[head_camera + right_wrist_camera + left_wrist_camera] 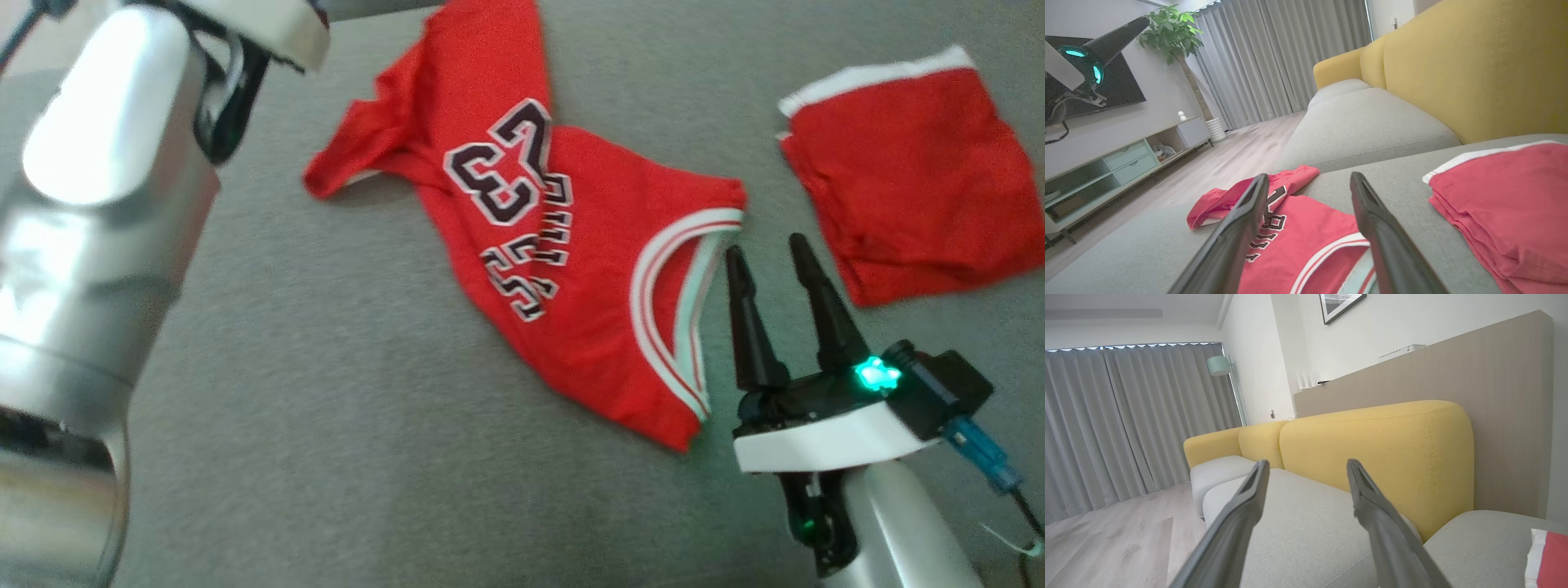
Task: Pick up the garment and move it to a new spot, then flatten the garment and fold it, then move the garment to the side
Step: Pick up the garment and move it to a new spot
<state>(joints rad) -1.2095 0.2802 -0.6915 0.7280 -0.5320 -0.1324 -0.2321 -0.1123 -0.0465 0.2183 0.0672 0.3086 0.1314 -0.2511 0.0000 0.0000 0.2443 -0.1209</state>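
Head view: rumpled red jersey (589,245)

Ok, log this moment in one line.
jersey: crumpled on sofa seat, unheld | left claw: open, empty | right claw: open, beside jersey trim

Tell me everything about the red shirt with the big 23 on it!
The red jersey looks like thin sports cloth. It has a dark 23 outlined in white, matching letters beside it, and white-and-red striped trim round one opening. It lies unfolded and wrinkled on the grey sofa cushion, stretched slantwise, its far end bunched up. The right gripper, jaws open, sits very near the striped trim; whether it touches is unclear.
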